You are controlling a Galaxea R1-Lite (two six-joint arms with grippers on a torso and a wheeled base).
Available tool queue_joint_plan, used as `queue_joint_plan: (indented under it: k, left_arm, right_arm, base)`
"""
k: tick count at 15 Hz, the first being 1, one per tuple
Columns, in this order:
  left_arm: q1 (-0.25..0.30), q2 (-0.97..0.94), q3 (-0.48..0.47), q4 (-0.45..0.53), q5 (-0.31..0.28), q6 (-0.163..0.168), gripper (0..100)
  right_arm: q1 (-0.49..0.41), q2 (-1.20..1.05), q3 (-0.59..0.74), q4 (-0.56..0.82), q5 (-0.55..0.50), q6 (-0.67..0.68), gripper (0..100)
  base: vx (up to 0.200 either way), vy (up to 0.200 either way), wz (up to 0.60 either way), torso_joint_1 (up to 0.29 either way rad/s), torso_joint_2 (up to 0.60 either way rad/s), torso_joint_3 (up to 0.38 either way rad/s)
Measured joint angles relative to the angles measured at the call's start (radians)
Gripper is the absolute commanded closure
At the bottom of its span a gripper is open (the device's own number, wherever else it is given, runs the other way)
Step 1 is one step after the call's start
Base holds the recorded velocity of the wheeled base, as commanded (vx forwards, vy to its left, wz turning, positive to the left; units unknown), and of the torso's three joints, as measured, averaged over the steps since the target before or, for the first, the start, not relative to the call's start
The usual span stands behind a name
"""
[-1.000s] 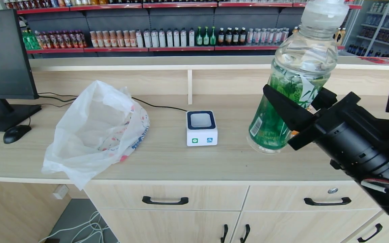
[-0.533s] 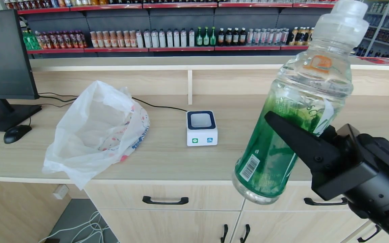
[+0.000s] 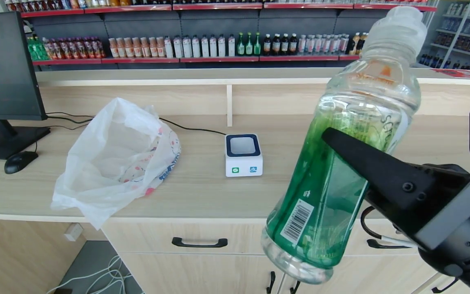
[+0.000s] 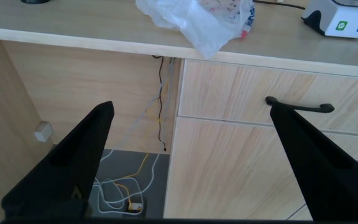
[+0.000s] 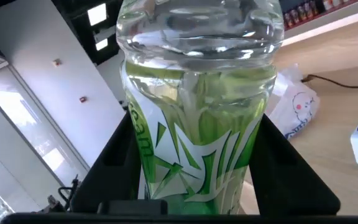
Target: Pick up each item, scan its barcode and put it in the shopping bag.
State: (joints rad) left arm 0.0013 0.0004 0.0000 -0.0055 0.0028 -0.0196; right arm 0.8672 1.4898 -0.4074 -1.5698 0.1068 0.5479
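Note:
My right gripper [image 3: 355,153] is shut on a clear bottle with a green label [image 3: 341,163], held high in front of the counter and tilted, its barcode [image 3: 297,216] facing me near the base. In the right wrist view the bottle [image 5: 197,155] sits between the two black fingers [image 5: 114,162]. The white scanner box [image 3: 243,155] rests mid-counter, left of the bottle. A white plastic shopping bag [image 3: 116,157] lies open on the counter's left part. My left gripper [image 4: 191,155] hangs open below the counter edge, in front of the cabinet, with nothing in it.
A monitor [image 3: 4,65] and a black mouse [image 3: 18,161] stand at the counter's far left. A cable [image 3: 190,128] runs from the scanner behind the bag. Drawers with black handles [image 3: 199,243] sit under the counter. Shelves of drinks [image 3: 218,45] line the back.
My right gripper has carried the bottle nearer to the camera, from above the counter's right part to in front of its edge. The barcode now faces me more squarely.

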Motion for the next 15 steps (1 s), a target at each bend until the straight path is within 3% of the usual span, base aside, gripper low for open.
queue_joint_plan:
  k: [9,15]
  left_arm:
    - [0.0,0.0,0.0,0.0,0.0,0.0,0]
    - [0.0,0.0,0.0,0.0,0.0,0.0,0]
  right_arm:
    - [0.188,-0.003,-0.033,0.0,0.0,0.112,100]
    - [0.212,-0.011,-0.029,-0.001,-0.001,0.16,100]
  base:
    - [0.0,0.0,0.0,0.0,0.0,0.0]
    - [0.0,0.0,0.0,0.0,0.0,0.0]
